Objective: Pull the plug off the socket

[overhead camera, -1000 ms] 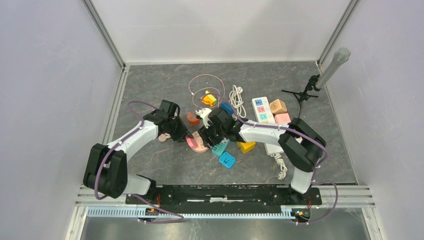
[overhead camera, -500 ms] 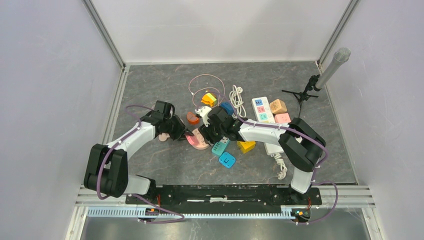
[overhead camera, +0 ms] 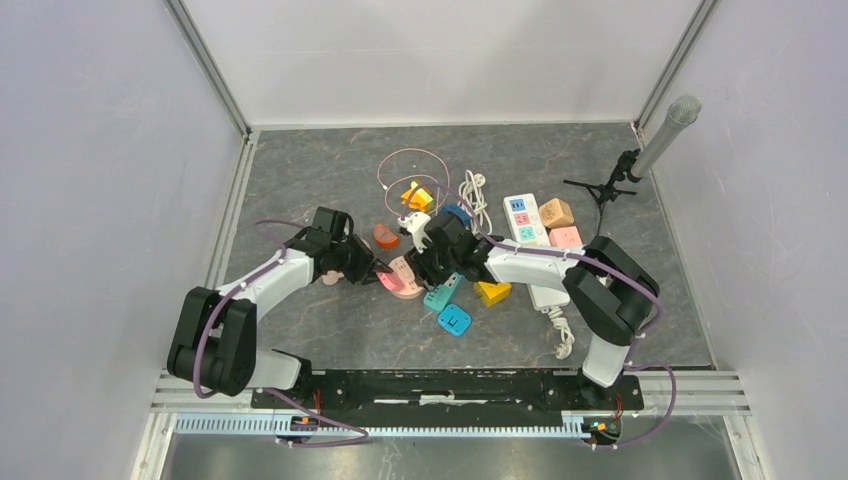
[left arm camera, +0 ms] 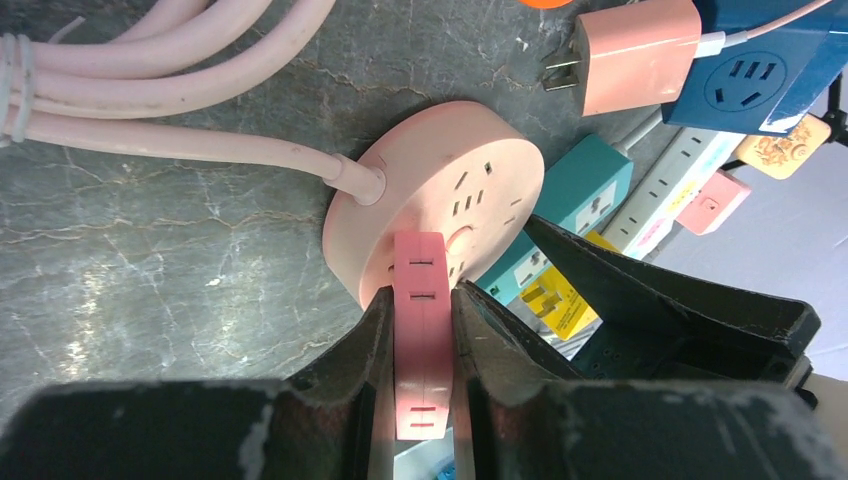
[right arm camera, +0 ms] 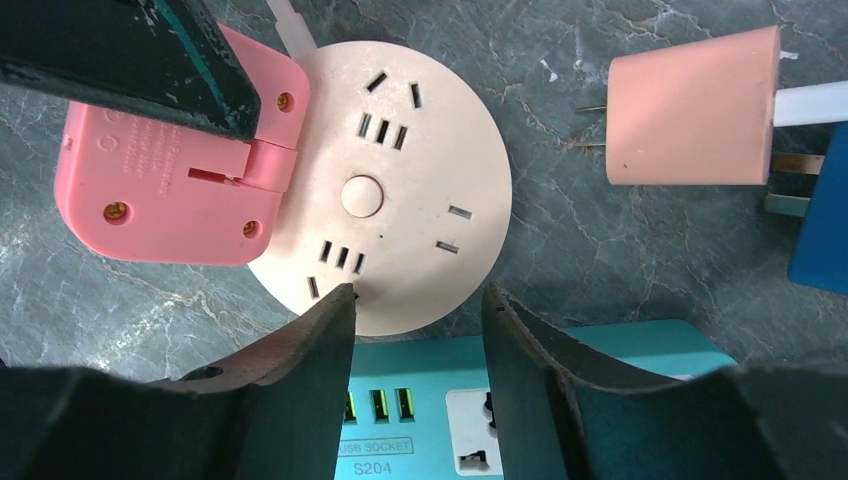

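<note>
One desk [overhead camera: 300,170] carries the round socket [right arm camera: 385,200] flat at its centre. The socket is light, rigid plastic and will likely lift unless pinned. The pink plug [left arm camera: 422,300] stands at its rim; grip the plug's flat sides. The left fingers [left arm camera: 345,360] clamp those sides. The right fingers [right arm camera: 300,350] stand apart, empty, over the rim beside the teal strip [right arm camera: 430,400].

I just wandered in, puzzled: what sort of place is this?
Probably a robotics test cell: plain walls box in a table, left arm and right arm bolted at its edge, microphone alongside.
</note>
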You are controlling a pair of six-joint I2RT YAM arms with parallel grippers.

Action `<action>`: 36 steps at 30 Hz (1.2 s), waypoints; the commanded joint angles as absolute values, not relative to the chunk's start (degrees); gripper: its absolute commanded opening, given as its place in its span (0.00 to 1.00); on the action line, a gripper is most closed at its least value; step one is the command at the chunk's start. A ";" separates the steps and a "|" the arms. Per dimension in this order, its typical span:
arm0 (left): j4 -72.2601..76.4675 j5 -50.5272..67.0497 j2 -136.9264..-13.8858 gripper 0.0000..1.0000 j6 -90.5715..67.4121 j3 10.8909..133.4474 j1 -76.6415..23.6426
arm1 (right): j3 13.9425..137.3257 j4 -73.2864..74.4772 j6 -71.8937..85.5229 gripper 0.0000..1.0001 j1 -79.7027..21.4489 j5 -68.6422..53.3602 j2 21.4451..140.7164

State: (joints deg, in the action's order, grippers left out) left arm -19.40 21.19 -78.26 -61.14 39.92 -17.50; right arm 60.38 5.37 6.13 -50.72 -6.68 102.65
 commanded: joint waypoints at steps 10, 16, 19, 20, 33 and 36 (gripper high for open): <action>-23.34 31.47 -77.91 0.02 -53.03 51.02 -19.78 | 55.46 6.73 4.49 0.53 -50.66 -9.78 105.11; -26.54 33.70 -79.78 0.02 -47.47 50.74 -20.01 | 54.79 6.47 4.79 0.53 -49.78 -10.65 104.86; -29.05 31.04 -79.98 0.02 -45.48 51.50 -20.20 | 54.52 5.19 5.72 0.53 -49.24 -13.27 104.19; -29.05 30.44 -80.09 0.02 -45.44 51.51 -20.43 | 54.16 3.94 6.52 0.53 -49.06 -14.70 103.40; -30.89 24.19 -82.96 0.02 -46.14 52.80 -21.98 | 60.81 -3.20 22.00 0.58 -48.08 -16.45 103.95; -29.10 27.63 -83.69 0.02 -47.26 52.69 -21.99 | 61.64 -3.88 24.81 0.58 -48.16 -14.84 105.42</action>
